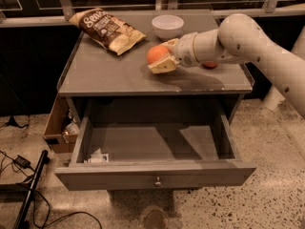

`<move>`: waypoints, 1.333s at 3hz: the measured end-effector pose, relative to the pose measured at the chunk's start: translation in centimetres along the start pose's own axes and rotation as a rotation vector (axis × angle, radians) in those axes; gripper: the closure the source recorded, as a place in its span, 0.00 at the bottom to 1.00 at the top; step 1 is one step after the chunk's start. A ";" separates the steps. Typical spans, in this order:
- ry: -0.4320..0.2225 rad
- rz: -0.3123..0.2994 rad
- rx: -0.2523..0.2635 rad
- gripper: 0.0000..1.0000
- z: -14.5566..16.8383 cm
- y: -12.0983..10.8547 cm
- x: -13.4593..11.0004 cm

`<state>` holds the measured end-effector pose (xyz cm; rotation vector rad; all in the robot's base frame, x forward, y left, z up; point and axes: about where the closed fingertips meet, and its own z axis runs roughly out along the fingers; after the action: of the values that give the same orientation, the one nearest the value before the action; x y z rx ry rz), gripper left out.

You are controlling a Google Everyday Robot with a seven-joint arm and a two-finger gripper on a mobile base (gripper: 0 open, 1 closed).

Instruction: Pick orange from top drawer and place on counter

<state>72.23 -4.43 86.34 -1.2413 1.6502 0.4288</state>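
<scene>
While the wide grey top drawer (157, 173) stands pulled open below, the gripper (161, 60) of the white arm (238, 37) hangs low over the flat grey table (105, 73), its cream jaws clamped around the small round matte orange (155, 53), near a white bowl (167, 26) and a brown crisp bag (107, 30).
</scene>
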 end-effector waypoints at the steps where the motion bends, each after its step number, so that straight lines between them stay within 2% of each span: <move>1: 0.003 0.012 0.002 1.00 0.2 -0.1 0.5; 2: 0.003 0.020 0.001 1.00 0.5 -0.1 0.8; 3: 0.003 0.020 0.001 0.87 0.5 -0.1 0.8; 4: 0.003 0.020 0.001 0.56 0.5 -0.1 0.8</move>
<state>72.59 -4.56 85.48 -1.2261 1.6667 0.4385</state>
